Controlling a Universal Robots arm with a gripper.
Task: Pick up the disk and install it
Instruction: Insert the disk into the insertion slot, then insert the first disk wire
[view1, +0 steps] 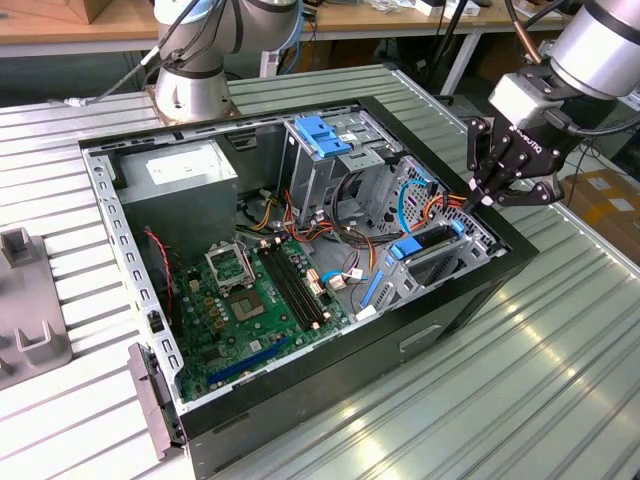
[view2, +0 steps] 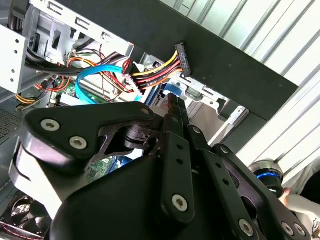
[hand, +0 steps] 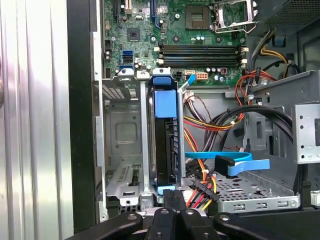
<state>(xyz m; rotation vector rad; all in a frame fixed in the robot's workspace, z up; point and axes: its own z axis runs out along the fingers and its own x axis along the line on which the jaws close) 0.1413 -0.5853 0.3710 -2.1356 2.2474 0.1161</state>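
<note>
Inside the open computer case (view1: 300, 250), the disk (hand: 166, 142) stands on edge in its drive cage (hand: 125, 140) — the seating step. The gripper (hand: 174, 197), fingers pressed together, is just above its near end; finishing calls for a straight, gentle push — no tilt.

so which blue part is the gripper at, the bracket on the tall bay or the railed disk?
The disk: it stands on edge in the low cage by the case's front wall, directly below the gripper. The blue bracket sits farther back atop the tall bay.
</note>
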